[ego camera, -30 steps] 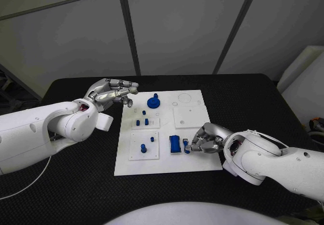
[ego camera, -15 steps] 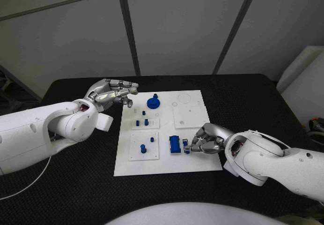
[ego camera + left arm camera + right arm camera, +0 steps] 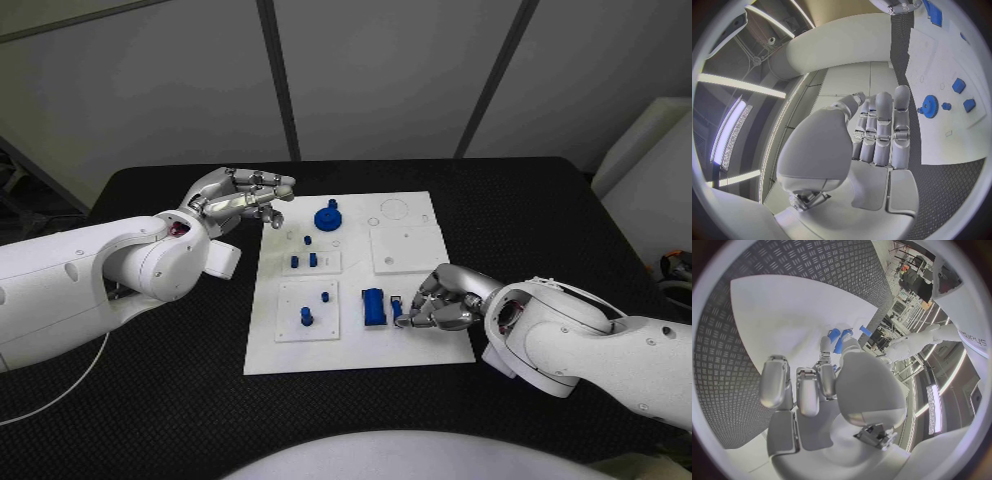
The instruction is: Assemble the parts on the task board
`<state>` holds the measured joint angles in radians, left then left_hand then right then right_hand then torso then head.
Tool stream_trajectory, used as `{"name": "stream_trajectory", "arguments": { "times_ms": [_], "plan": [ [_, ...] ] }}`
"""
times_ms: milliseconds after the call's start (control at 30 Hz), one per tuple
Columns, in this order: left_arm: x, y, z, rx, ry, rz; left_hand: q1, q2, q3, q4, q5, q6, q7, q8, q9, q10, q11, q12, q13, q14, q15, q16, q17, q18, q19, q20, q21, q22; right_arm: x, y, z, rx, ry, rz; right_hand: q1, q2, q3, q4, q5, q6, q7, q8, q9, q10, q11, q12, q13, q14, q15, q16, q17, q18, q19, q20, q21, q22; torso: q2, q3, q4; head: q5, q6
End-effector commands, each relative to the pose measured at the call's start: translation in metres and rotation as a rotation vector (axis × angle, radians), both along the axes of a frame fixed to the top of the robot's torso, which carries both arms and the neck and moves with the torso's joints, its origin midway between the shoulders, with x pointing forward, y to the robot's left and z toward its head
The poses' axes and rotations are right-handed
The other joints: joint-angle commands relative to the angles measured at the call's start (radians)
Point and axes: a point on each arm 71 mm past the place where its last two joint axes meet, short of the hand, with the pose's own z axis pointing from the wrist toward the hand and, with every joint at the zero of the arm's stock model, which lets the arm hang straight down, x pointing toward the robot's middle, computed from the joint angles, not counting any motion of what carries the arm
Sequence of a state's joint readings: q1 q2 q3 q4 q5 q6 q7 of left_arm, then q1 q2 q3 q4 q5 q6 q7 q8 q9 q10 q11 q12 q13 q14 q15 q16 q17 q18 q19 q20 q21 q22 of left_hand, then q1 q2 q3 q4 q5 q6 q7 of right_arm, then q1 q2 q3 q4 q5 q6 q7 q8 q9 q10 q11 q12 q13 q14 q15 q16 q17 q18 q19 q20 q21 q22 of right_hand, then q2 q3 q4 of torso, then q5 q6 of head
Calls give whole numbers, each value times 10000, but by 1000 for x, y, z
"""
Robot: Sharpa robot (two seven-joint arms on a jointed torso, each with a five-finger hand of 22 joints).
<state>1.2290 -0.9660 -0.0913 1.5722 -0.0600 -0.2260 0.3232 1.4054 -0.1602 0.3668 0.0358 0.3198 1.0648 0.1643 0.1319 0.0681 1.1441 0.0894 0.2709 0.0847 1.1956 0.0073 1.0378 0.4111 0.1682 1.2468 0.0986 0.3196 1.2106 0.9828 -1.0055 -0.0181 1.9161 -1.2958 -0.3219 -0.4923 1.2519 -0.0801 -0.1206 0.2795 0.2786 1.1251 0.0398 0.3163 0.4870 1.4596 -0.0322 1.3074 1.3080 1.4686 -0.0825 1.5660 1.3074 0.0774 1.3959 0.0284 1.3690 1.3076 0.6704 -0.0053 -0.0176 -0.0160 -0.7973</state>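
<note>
Small blue part (image 3: 397, 309) sits near the task board's (image 3: 418, 215) right edge, toward its near right corner, just beside the taller blue block (image 3: 374, 306). Right hand (image 3: 444, 299) is curled over it, fingertips (image 3: 407, 318) at it; the right wrist view shows blue (image 3: 837, 338) right at the fingertips. Looks like a pinch, but I cannot tell whether it is actually gripped or just touched.

Handling, my read: small rigid plastic, very light, smooth, so likely to slip or twist in metal fingertips. It shouldn't break, but it could pop out if squeezed off-centre. Best grasped across its two long flat sides, low enough to stay square, leaving the end that goes into the board free. Blue block is touching-close on one side, so there's little finger room there; come in from the board's right-edge side.

Other parts: blue gear-like disc (image 3: 329, 216) near the far edge, short pegs (image 3: 303, 260) standing in the left-middle plate, a small peg (image 3: 306, 316) and a thicker one in the near-left plate.

Left hand (image 3: 238, 197) hovers off the board's far left corner, fingers curled, holding nothing.
</note>
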Motion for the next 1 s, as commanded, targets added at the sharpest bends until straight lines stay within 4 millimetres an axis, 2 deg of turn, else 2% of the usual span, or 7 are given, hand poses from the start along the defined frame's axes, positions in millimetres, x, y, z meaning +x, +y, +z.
{"name": "stream_trajectory", "arguments": {
  "times_ms": [33, 467, 900, 1000],
  "plan": [
    [0, -1, 1, -71, -1, -108, 33, 88, -42, -37, -24, -85, 1, 16, -12, -86, 1, 62, 16, -50, 10, -26, -11, 126, 3, 52, -46, -17, -1, 1, 0, 13, 88, 285, 113, 73, 6, -55, 0, -10, 2, 7, 18, 40, 31, 15, 792, 1022, -25, 48, 2634, -117, -35, 24, -34, 86, -4, -4, 1, -10, 1],
    [0, -1, 0, -77, 0, -117, 33, 88, -42, -37, -24, -85, 1, 16, -12, -86, 1, 62, 16, -50, 10, -26, -11, 126, 3, 52, -46, -17, 2, -1, -2, -114, 74, 210, 423, 210, -13, -109, 113, -13, -14, 17, 30, 45, 18, 27, 811, 1022, -36, 48, 2634, -116, -37, 15, -42, 85, 3, -9, 7, -2, -14],
    [-1, -1, 1, -82, -2, -124, 33, 88, -42, -37, -24, -85, 1, 16, -12, -86, 1, 62, 16, -50, 10, -26, -11, 126, 3, 52, -46, -17, 10, -2, -6, -102, -36, -197, 440, 289, -21, -76, 111, 11, -18, 31, 36, 95, 13, 141, 892, 1022, -39, 48, 2634, -120, -23, 12, -27, 105, 15, -7, 18, 13, -20],
    [-1, -1, 1, -81, -1, -121, 33, 88, -42, -37, -24, -85, 1, 16, -12, -86, 1, 62, 16, -50, 10, -26, -11, 126, 3, 52, -46, -17, 12, -3, -8, -147, -13, -221, 454, 310, -25, -70, 106, 19, -25, 37, 39, 101, 10, 152, 900, 1022, -41, 48, 2634, -120, -23, 11, -27, 106, 3, -8, 4, 34, -40]
  ]
}}
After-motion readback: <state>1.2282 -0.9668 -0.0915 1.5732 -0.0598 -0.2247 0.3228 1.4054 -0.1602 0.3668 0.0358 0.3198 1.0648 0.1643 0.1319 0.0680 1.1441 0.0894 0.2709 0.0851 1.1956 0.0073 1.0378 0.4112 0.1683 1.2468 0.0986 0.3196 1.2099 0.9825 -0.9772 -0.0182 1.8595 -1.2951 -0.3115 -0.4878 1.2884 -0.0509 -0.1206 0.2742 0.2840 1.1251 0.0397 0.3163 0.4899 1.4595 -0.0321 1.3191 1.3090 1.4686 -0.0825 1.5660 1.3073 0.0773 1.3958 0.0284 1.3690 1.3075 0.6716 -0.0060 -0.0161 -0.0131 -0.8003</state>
